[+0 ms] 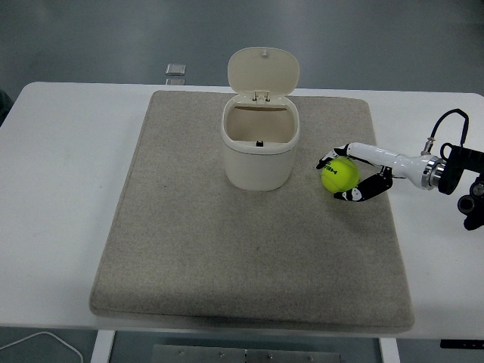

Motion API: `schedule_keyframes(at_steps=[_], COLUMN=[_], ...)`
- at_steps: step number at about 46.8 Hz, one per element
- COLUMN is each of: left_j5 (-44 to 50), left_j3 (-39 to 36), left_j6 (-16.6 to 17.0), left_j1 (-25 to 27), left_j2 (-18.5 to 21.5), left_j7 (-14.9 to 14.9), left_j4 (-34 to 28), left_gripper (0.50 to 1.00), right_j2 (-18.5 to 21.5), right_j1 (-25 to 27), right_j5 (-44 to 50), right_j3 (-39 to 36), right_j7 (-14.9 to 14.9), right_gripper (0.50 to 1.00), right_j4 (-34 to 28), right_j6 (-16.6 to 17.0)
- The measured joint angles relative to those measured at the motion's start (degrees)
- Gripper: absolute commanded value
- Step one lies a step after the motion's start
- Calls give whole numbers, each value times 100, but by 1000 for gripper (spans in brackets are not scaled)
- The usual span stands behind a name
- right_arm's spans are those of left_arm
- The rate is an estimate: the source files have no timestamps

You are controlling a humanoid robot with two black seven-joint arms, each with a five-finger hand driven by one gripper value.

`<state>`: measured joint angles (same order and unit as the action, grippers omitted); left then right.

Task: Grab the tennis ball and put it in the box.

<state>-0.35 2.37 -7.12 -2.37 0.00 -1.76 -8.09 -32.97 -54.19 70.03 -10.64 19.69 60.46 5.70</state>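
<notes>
One step is underway: right hand [349, 178] fingers [352, 195] curl around the tennis ball [339, 175], which sits on the mat [189, 249] beside the open box [258, 151]; lifting and dropping in remain

Tennis ball [339, 175]: yellow-green, dark print on its left face, resting on the mat just right of the box [259, 148]. Box: cream, upright, hinged lid raised, interior open.

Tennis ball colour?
Bright yellow-green tennis ball with dark print, clearest in the head view.
</notes>
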Motion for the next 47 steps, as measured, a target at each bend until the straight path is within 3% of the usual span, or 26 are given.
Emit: schedule_keyframes(at_steps=[4, 18, 23, 32, 47], left_j5=[0, 0, 0, 0, 0], left_j3=[0, 0, 0, 0, 0], left_j6=[0, 0, 0, 0, 0], left_j1=[0, 0, 0, 0, 0], left_j2=[0, 0, 0, 0, 0], left_j7=[0, 1, 1, 1, 1], left_j4=[0, 0, 0, 0, 0], left_gripper=[996, 996, 996, 996, 996], right_j2=[1, 2, 1, -5, -8], right_j1=[-4, -11, -16, -46, -56], right_j5=[2, 2, 1, -6, -70], right_j3=[0, 1, 1, 1, -27], right_j7=[0, 8, 8, 8, 9], right_gripper=[691, 684, 644, 501, 500], right_j4=[-47, -62, -62, -62, -59], right_j6=[15, 36, 55, 72, 130])
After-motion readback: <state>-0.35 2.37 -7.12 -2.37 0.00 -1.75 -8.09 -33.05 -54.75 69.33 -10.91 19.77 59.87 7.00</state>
